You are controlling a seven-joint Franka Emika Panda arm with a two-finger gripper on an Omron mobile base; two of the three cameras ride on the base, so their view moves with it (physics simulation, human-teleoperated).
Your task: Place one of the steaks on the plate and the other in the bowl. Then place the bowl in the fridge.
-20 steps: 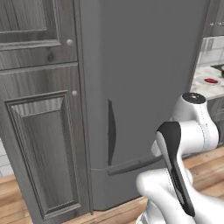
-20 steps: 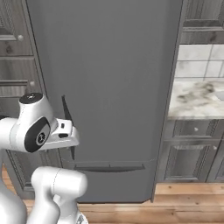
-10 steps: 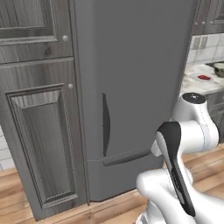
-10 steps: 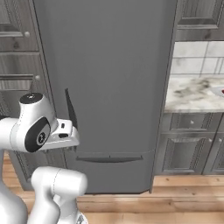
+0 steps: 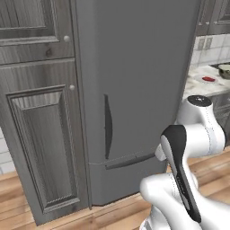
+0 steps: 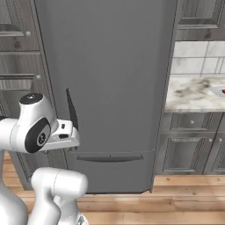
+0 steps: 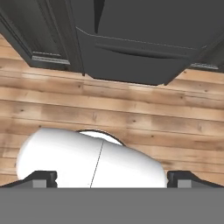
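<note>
Gripper point(image 7: 112, 179) fingers stand wide apart with nothing between them, the hand pointing down over the wood floor point(image 7: 131, 113) just in front of the fridge's lower edge.

From left to right in the left base view: a wood-grain panelled cabinet point(image 5: 42, 134), then the fridge point(image 5: 134, 90), tall and flat grey, its door shut, long axis upright, with its dark vertical handle point(image 5: 108, 127) near the left edge of the door. Far right, on the marble counter point(image 5: 200, 81), lies a small bright red steak point(image 5: 208, 79); whether it sits on a plate is too small to tell. Behind it sits a round dark-looking vessel point(image 5: 224, 70), cut by the frame edge; its contents cannot be made out.
</note>
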